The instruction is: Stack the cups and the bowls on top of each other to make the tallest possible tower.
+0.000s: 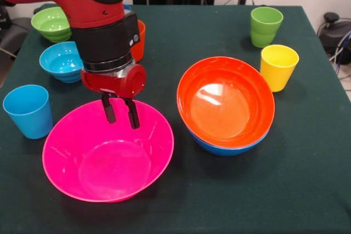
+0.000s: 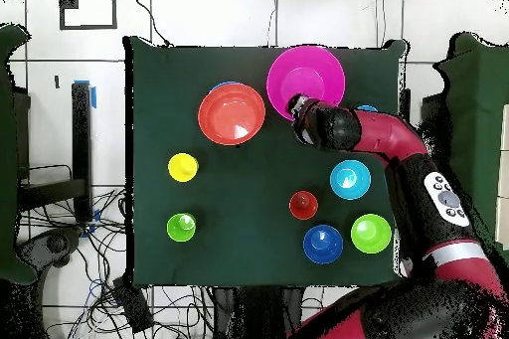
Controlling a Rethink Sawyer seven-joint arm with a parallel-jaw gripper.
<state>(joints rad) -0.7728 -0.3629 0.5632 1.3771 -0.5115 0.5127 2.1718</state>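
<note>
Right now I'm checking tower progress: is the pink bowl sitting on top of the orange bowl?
No. The pink bowl rests on the table beside the orange bowl, which is nested in the blue bowl.

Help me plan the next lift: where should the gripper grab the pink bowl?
Grip the pink bowl by its thin rim on the robot's side, coming straight down. The gripper hangs there, both fingers inside the rim; the wide bowl offers nothing else to pinch.
</note>
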